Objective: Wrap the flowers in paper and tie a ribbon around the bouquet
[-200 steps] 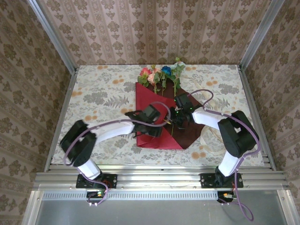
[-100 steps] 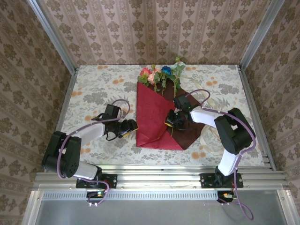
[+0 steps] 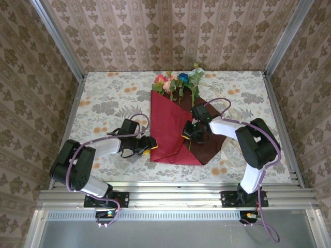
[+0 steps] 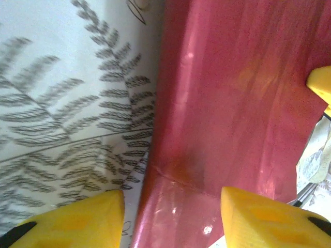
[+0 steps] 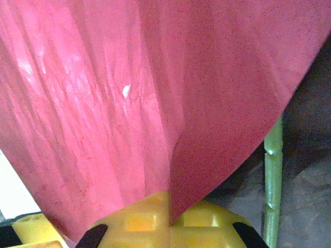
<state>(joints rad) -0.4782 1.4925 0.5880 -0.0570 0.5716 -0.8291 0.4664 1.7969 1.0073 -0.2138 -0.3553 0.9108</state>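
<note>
Left arm [image 3: 106, 146] jaws apart, right arm [image 3: 227, 126] jaws clamped.

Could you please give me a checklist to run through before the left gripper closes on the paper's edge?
1. Right gripper is shut on the folded flap of the paper: ok.
2. Left gripper is open, one finger on each side of the paper's left edge: ok.
3. The left gripper would catch paper alone, not the tablecloth: cannot tell.
4. The flowers stick out past the paper's far edge: ok.
5. The green stem lies beside the pinched flap, outside the right gripper: ok.
6. The ribbon lies free for later: cannot tell, as it is partly under the right arm.
</note>
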